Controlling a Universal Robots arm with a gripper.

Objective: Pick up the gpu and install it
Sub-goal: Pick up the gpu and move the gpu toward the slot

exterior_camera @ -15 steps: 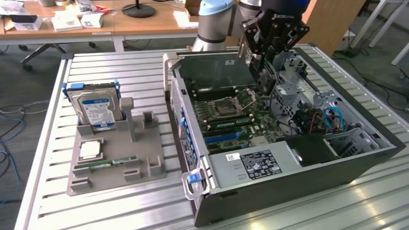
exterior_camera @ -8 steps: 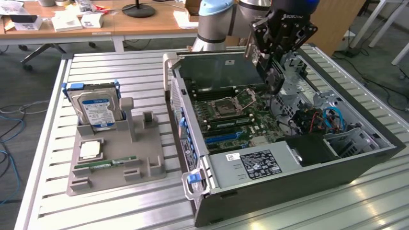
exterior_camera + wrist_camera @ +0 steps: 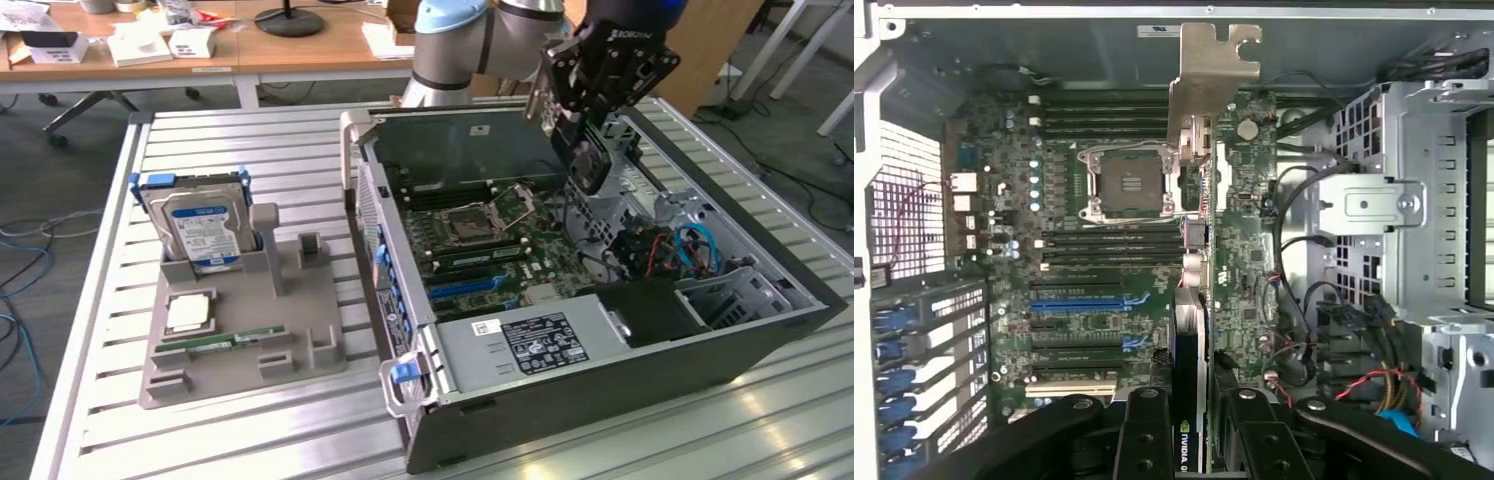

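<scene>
The black two-fingered gripper (image 3: 585, 125) grasps the gpu (image 3: 589, 165), a thin black card with round fan and silver bracket. It hangs upright between the fingers (image 3: 1144, 435), above the green motherboard (image 3: 497, 245) inside the open dark computer case (image 3: 601, 400)

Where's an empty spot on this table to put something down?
The silver slatted table is bare along its near edge before the grey plastic parts holder, and behind the holder. The strip between it and the open black computer case is narrow. Inside the case is crowded, with the pincer holding the black gpu card above.
</scene>
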